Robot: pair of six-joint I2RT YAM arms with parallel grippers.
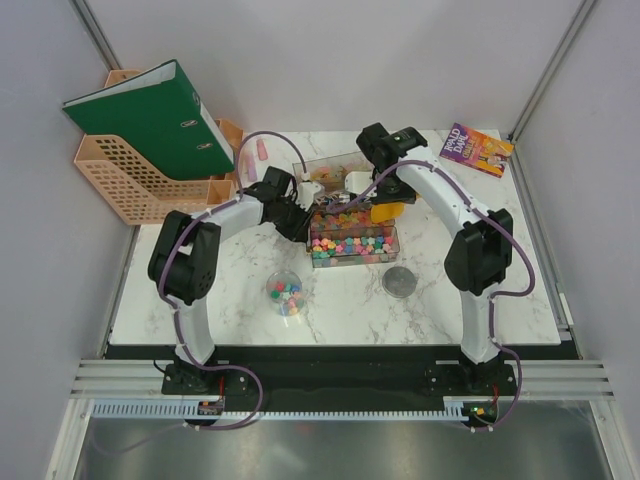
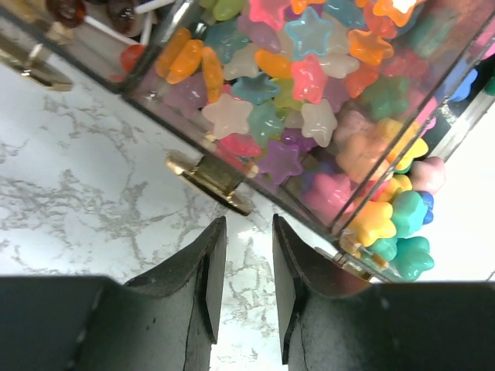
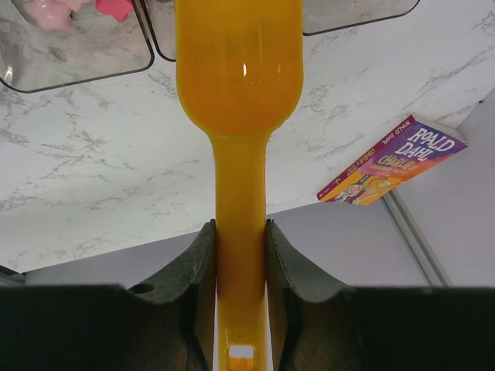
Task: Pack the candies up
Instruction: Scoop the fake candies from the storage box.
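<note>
The candies (image 1: 350, 243) are small star-shaped multicoloured sweets filling a clear box (image 1: 392, 254) at the table's middle; they fill the top of the left wrist view (image 2: 294, 77). A clear cup (image 1: 285, 293) in front of the box holds a few candies. My left gripper (image 1: 300, 216) is open and empty by the box's left wall, jaws a little apart above the marble (image 2: 243, 232). My right gripper (image 1: 374, 190) is shut on the handle of the orange scoop (image 1: 388, 212), holding its bowl above the box's far right corner (image 3: 240, 69).
A second clear box (image 1: 330, 168) with lollipops (image 2: 116, 15) stands behind the candy box. A grey round lid (image 1: 399, 281) lies front right. A book (image 1: 477, 149) lies at the back right. A green binder (image 1: 150, 115) rests on an orange file rack (image 1: 130, 185) at the back left.
</note>
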